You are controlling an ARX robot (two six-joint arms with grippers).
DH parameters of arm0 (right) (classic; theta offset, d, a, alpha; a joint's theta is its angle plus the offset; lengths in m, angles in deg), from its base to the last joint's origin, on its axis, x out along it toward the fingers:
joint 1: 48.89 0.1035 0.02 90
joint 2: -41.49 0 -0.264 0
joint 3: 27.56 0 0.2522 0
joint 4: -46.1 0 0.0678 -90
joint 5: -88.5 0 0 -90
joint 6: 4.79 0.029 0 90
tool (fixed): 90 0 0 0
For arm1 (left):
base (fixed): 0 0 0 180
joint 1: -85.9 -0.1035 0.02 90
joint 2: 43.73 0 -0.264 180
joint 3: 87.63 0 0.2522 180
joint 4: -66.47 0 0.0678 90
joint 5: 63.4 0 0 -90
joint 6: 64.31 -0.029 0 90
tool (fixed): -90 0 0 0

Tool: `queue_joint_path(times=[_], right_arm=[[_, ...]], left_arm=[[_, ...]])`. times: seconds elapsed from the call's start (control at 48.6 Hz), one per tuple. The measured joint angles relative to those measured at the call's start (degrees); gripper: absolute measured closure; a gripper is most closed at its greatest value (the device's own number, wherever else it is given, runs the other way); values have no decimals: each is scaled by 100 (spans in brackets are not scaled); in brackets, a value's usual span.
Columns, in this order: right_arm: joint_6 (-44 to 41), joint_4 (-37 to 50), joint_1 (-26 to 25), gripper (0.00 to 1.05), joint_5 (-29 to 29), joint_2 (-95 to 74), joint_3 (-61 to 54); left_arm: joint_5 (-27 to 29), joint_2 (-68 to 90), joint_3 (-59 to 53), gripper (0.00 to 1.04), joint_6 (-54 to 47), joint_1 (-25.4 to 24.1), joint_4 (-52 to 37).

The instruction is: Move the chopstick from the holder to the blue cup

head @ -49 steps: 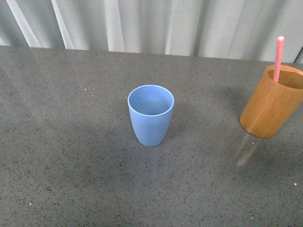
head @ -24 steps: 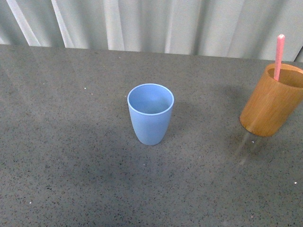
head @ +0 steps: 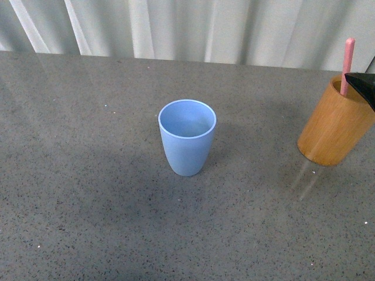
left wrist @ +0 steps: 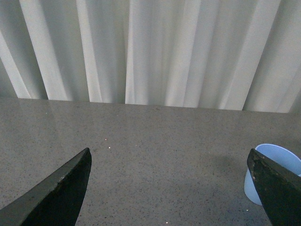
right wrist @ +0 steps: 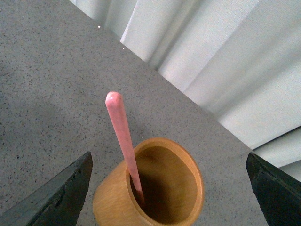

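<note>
Out on the middle of the grey tabletop (head: 88, 205) the blue cup (head: 187, 137) sits upright. Over toward the robot's right, the chopstick (head: 347, 64) stands in the holder (head: 335, 132), leaning on its rim. Right hand (right wrist: 169, 160) hovers above it, spread wide, gripping nothing. Left hand (left wrist: 168, 151) is spread too, empty.

A staged test bench: speckled grey tabletop (head: 88, 205) before white curtains (head: 176, 29).

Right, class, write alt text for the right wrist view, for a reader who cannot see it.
A pink chopstick stands leaning in an orange-brown wooden holder on a grey speckled table, its rounded end well above the rim. The right gripper is wide open, one dark finger to either side of the holder, with a pale curtain behind.
</note>
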Motion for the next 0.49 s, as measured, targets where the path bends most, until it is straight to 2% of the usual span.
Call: queue_joint_path(times=[0.308, 0.493], right_arm=[[-264, 920, 197, 10, -83, -743, 72], [-256, 1084, 256, 10, -109, -940, 72]], left_arm=[[0, 0, 0, 7, 0, 0, 0], [0, 0, 0, 7, 0, 0, 0]])
